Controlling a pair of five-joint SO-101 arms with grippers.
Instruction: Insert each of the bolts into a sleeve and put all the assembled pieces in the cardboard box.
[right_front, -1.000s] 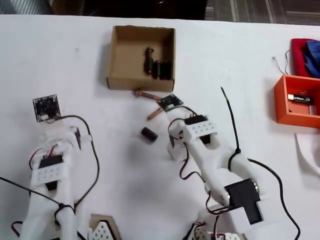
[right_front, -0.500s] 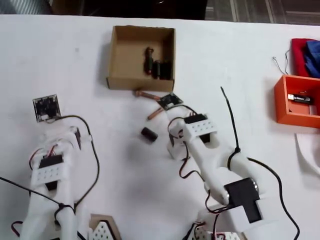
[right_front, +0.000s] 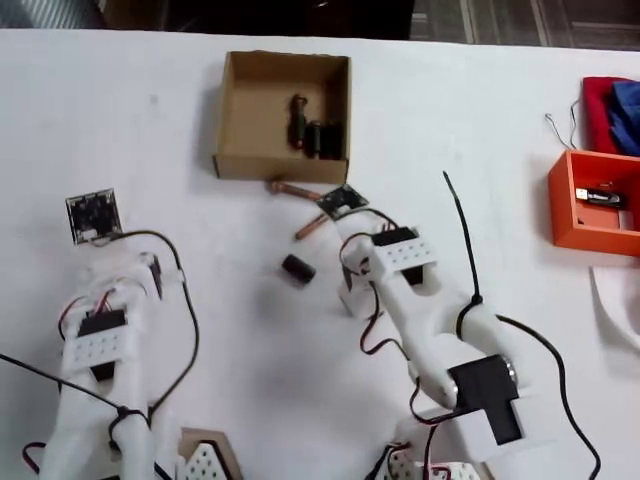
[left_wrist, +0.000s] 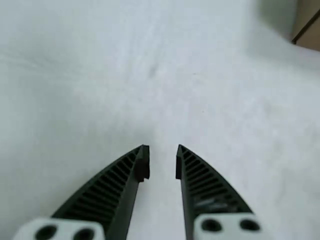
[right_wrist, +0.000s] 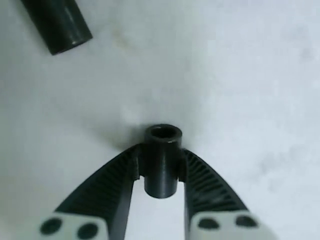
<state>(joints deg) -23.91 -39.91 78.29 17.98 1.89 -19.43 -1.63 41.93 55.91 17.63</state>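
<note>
Right gripper (right_wrist: 160, 160) was clamped on a black sleeve (right_wrist: 161, 177), jaws closed just to its width and pinching it at both sides, bore up toward the wrist camera. I couldn't tell whether it stood on the table (right_front: 500, 100) or hung just off it. A second sleeve (right_front: 297, 268) lay on its side nearby. Two copper bolts (right_front: 293, 188) (right_front: 309, 227) lay loose just in front of the cardboard box (right_front: 260, 120), which already held dark assembled pieces (right_front: 315, 133). Left gripper (left_wrist: 161, 161) hung over bare table, jaws a narrow gap apart with nothing between them.

I read this as the sleeve-holding step, with two pairs left to assemble. Next called for a bolt picked up by its head end and lined up square with that open bore. The bolts were well apart from my left gripper, so a long reach.
</note>
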